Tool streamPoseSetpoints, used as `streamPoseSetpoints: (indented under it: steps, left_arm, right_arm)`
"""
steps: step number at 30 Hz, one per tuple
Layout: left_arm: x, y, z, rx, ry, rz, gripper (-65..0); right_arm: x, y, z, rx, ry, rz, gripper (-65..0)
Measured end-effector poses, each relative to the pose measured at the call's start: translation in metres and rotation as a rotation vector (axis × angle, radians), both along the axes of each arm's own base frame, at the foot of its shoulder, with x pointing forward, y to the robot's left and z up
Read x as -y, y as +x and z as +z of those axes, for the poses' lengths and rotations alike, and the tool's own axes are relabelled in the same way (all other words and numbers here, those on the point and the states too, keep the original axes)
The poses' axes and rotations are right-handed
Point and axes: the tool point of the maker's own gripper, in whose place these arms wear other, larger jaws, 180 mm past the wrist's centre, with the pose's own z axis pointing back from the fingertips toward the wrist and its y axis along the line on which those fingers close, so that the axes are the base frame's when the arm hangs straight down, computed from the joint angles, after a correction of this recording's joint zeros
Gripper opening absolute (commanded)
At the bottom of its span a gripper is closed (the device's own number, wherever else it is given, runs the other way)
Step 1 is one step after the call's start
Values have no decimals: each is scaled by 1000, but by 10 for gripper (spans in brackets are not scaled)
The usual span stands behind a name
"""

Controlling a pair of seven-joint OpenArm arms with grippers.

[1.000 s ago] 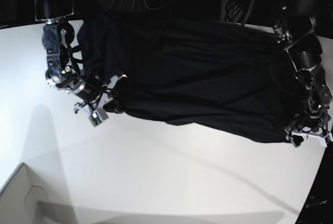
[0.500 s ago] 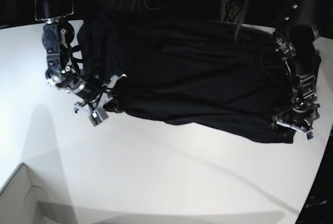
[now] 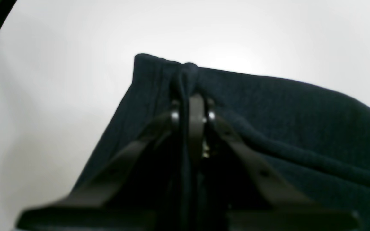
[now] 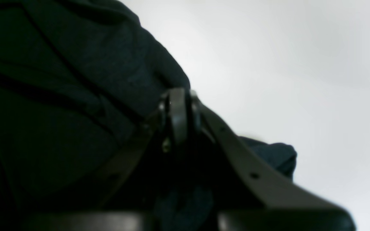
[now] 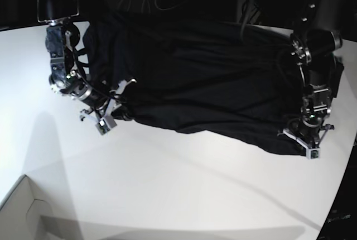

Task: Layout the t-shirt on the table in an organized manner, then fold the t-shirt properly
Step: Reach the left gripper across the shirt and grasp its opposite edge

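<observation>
Spreading across the far half of the worktop (image 5: 167, 184), the black t-shirt (image 5: 206, 84) lies wide but wrinkled, its far edge hanging over the worktop's back rim and its near hem sagging toward the base view's right. Plenty of bare white surface in front of it; a pale box corner (image 5: 22, 212) sits at the near left, well apart from the cloth.

Left hand (image 5: 305, 140) at the shirt's near corner close to the curved worktop edge: jaws pinched together on a bunched fold of hem, clear in the left wrist view (image 3: 189, 106). Right hand (image 5: 109, 118) at the opposite end, jaws closed on the cloth edge, fabric gathered around the fingers (image 4: 177, 112).

Versus a second ago: the left hand has moved inward from the worktop's edge and gone from wide open to clamped on the hem corner; the right hand is unchanged.
</observation>
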Motion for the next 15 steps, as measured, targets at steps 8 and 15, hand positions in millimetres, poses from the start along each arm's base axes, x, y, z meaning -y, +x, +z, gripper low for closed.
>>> streamPoseSetpoints:
  steps: [8, 15]
  left_arm:
    - [-5, -1, 1, -3, 7, 4, -649]
    - [-16, -4, 10, -14, 31, 33, -580]
  right_arm:
    - [0, 0, 0, 0, 0, 0, -650]
    - [0, 0, 0, 0, 0, 0, -650]
